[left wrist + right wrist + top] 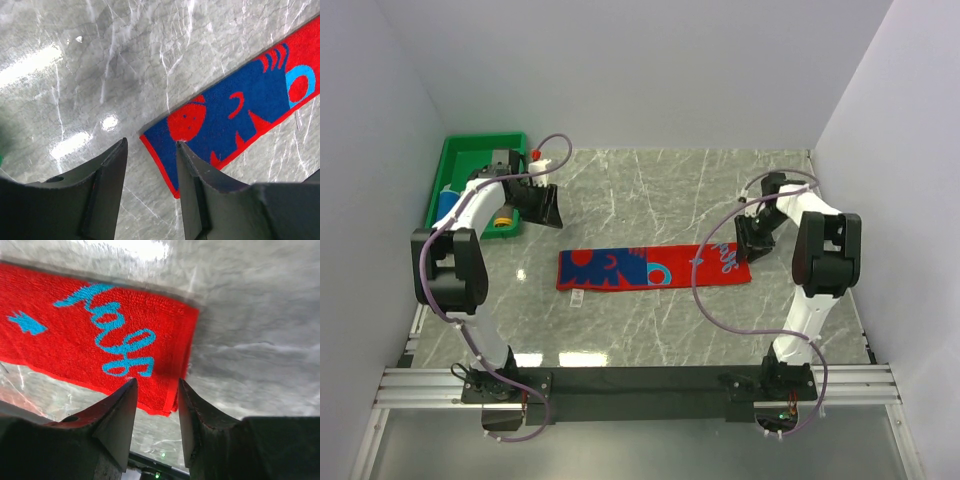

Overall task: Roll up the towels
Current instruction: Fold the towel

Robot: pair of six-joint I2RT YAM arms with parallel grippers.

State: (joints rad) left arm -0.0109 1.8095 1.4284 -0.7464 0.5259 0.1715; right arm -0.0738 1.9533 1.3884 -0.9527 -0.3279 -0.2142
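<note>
**Both Open, Nothing Held**

The left gripper (151, 145) is partly open and holds nothing. The red-and-blue towel (235, 115) lies flat near its right side. The right gripper (157, 382) is partly open too, empty, with the towel's other end just below it.

One red-and-blue towel (653, 268). One green tray (470, 152). Two arms: left arm (448, 268), right arm (826, 250).

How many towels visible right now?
1 for sure: the red-and-blue towel, flat mid-table. A blue bit and an orange bit in the green tray, partly behind the left arm, may be more; cannot tell.
</note>
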